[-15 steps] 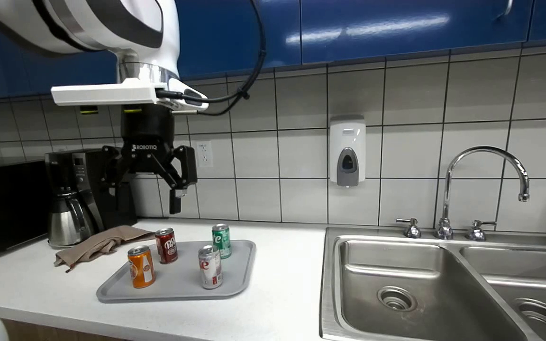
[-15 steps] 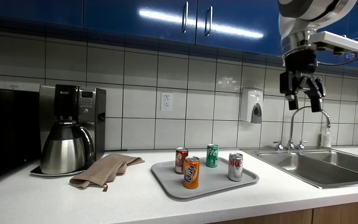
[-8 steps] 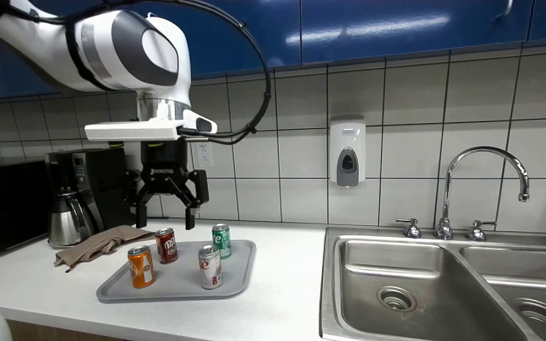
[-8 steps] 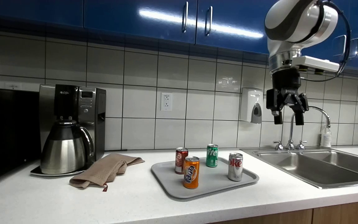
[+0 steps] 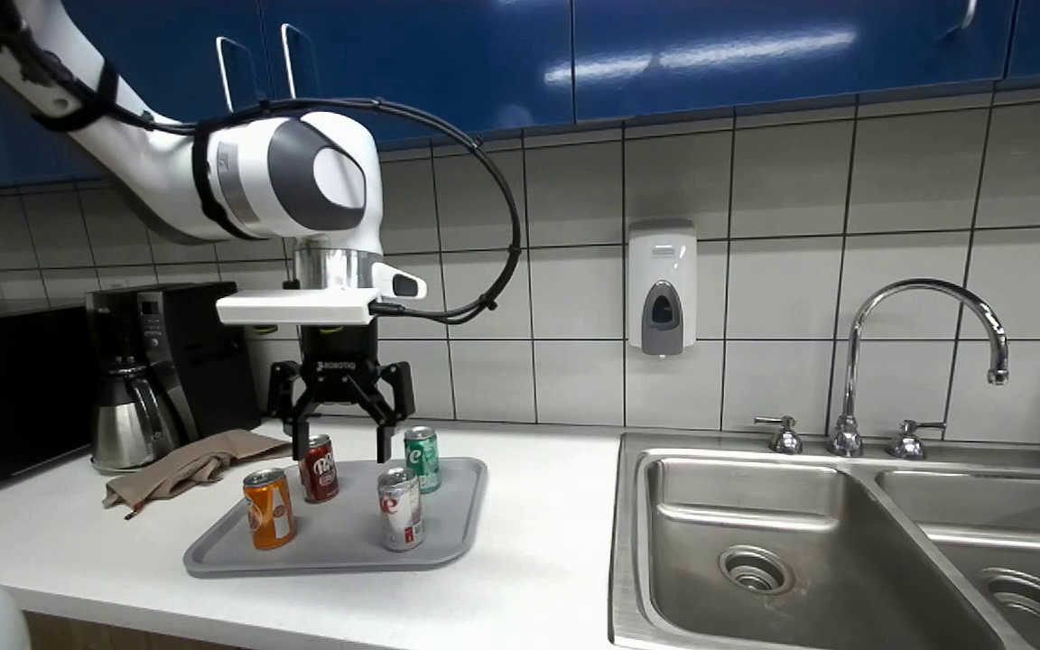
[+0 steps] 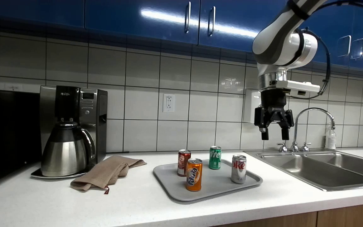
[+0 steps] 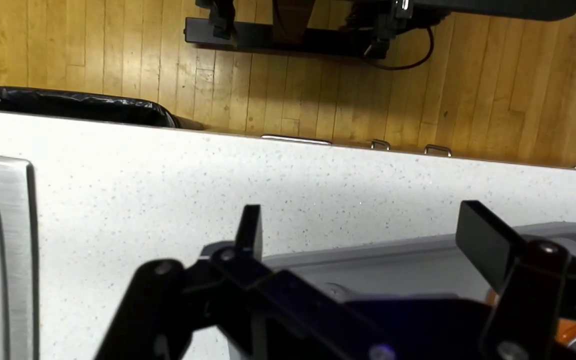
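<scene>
Gripper: points straight down above the tabletop, its fingers spread wide with a gap between them; in an exterior view the tips show higher than the silver can and apart from it. In the wrist view the rim of the tray facing the front edge shows between the fingers.
Tray: grey, flat on the tabletop between towel and sink, one side toward the front edge.
Silver can: upright on the tray, toward the front edge and the sink.
Orange can: upright on the tray, toward the front edge on the towel's side.
Red can: upright on the tray behind the orange can, nearer the back edge; in an exterior view a finger partly covers it.
Green can: upright on the tray, toward the back edge on the sink's side.
Towel: brown, crumpled, beside the coffee maker.
Coffee maker: near the back edge, with a steel carafe.
Sink: double, set into the tabletop, a tap at the back edge.
Wall: tiled, with dispenser and outlet above the back edge.
Floor: wooden, past the front edge in the wrist view, a black bag close by.
</scene>
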`<action>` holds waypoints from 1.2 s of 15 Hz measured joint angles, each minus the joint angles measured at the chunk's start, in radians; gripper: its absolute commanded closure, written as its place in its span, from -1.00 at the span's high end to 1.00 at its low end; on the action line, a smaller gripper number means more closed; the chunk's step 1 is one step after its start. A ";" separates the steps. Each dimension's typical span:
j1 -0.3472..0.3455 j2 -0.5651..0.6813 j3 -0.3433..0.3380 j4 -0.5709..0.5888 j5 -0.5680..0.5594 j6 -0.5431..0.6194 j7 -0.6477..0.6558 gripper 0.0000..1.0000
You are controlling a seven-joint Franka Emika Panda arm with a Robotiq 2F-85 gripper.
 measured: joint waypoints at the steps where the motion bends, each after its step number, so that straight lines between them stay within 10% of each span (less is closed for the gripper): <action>1: 0.000 0.022 0.002 0.008 0.000 0.018 0.000 1.00; 18: 0.000 0.274 0.020 0.116 -0.007 0.225 0.000 1.00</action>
